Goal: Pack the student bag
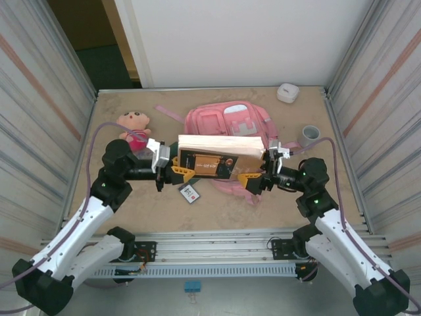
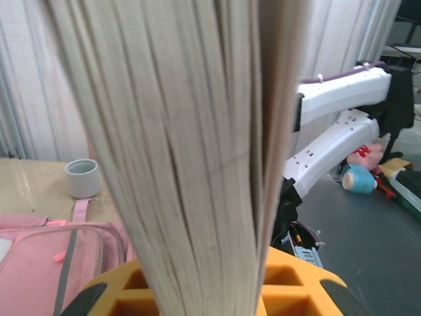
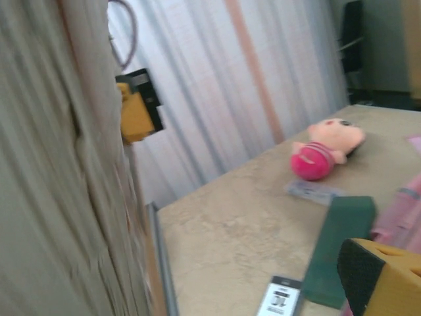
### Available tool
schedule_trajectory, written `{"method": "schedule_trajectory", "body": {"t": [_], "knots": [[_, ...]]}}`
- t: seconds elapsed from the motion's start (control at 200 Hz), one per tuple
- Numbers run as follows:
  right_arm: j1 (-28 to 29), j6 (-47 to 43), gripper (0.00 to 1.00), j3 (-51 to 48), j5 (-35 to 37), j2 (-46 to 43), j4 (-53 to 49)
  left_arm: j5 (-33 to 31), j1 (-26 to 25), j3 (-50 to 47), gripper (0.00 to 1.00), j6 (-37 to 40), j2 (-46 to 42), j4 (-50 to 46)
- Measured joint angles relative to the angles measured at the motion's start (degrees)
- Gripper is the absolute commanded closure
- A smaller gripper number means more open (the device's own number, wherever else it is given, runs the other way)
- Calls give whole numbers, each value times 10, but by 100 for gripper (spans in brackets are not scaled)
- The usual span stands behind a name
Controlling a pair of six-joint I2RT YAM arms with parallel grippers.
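Note:
The student bag [image 1: 227,124] is a pink backpack lying flat at the middle back of the table, also seen at the lower left of the left wrist view [image 2: 46,257]. Just in front of and above it a thick book [image 1: 220,147] with cream pages and a dark cover is held up. My left gripper [image 1: 180,172] is shut on the book's left end; its pages [image 2: 191,151] rise between my yellow fingers [image 2: 296,289]. My right gripper [image 1: 255,178] stands open at the book's right end, the page edges [image 3: 46,171] close on its left and one yellow finger [image 3: 385,276] at lower right.
A plush doll [image 1: 133,124] lies at the back left. A small card [image 1: 190,193] lies on the table under the book. A grey cup [image 1: 310,135] stands right of the bag, a white object [image 1: 287,92] at the back right. Corrugated walls close both sides.

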Motion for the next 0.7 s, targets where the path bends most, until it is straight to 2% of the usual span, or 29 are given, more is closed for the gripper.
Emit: {"method": "schedule_trajectory", "body": {"t": [0.06, 0.16, 0.316, 0.386, 0.481, 0.546, 0.601, 0.656, 0.702], "knots": [[12, 0, 2, 6, -17, 1, 4, 1, -3, 1, 100, 13, 3, -4], [22, -1, 12, 15, -35, -3, 10, -8, -4, 1, 100, 37, 6, -19], [31, -11, 39, 33, -41, -14, 18, -29, -4, -1, 100, 57, 6, -32], [38, -17, 45, 36, -34, -17, 19, -30, -5, -2, 100, 59, 6, -34], [46, -23, 49, 36, -22, -17, 18, -30, -5, -2, 100, 59, 5, -33], [48, -28, 57, 36, -14, -15, 19, -30, -5, -2, 100, 59, 5, -34], [48, -30, 66, 36, -11, -15, 18, -29, -5, -2, 98, 59, 5, -34], [48, -37, 83, 36, -8, -16, 21, -31, -8, -2, 93, 57, 5, -34], [48, -42, 100, 36, -4, -17, 21, -36, -10, -2, 86, 52, 5, -35]]}}
